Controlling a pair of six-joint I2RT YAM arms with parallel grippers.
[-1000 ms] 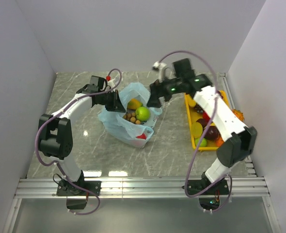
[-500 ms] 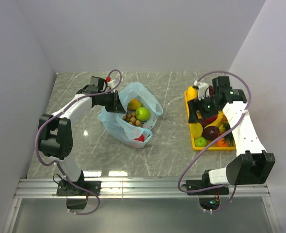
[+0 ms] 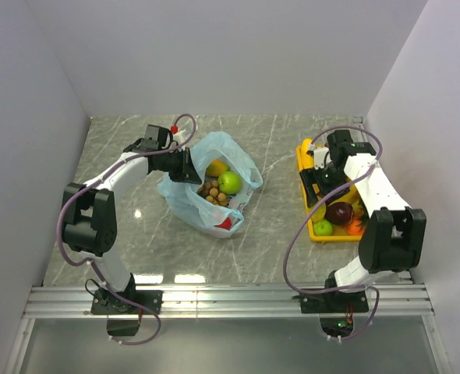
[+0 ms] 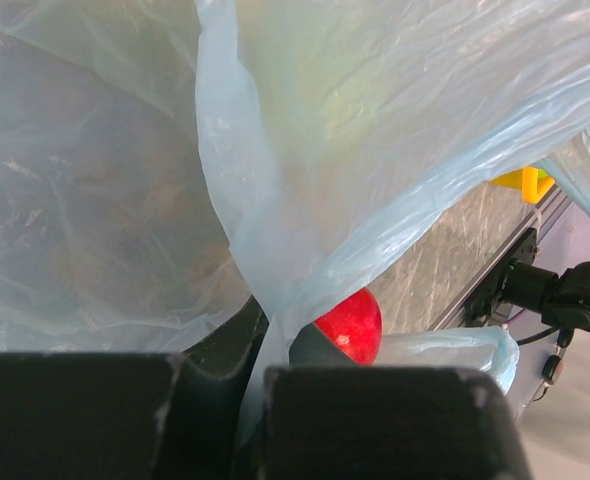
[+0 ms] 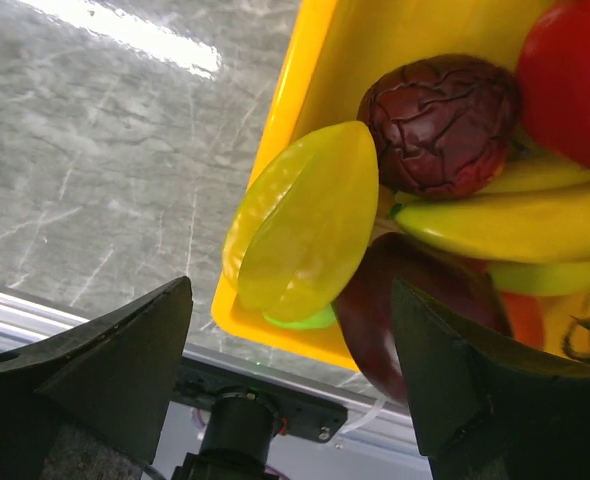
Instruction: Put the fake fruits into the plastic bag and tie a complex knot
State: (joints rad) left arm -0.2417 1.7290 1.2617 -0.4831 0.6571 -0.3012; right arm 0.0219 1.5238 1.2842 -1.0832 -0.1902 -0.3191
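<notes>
The light-blue plastic bag (image 3: 189, 201) lies at mid-table with its mouth open; no knot is in view. Inside it lie a green apple (image 3: 230, 182), a yellow fruit (image 3: 217, 167) and brown nuts (image 3: 212, 192). My left gripper (image 3: 185, 166) is shut on the bag's left rim; in the left wrist view the plastic (image 4: 305, 200) runs between the jaws, with a red fruit (image 4: 350, 325) behind it. My right gripper (image 3: 320, 183) hangs open over the yellow tray (image 3: 302, 156). A yellow star fruit (image 5: 305, 225) lies between its fingers, untouched.
The tray (image 5: 305, 60) also holds a dark wrinkled fruit (image 5: 440, 120), a dark purple fruit (image 5: 405, 310), a banana (image 5: 505, 225) and a red fruit (image 5: 575, 80). A metal rail (image 3: 230, 300) runs along the near edge. Walls close in on three sides.
My right arm swung away from the bag and back over the tray, its jaws narrowing a little. The left gripper and the bag stayed put.
</notes>
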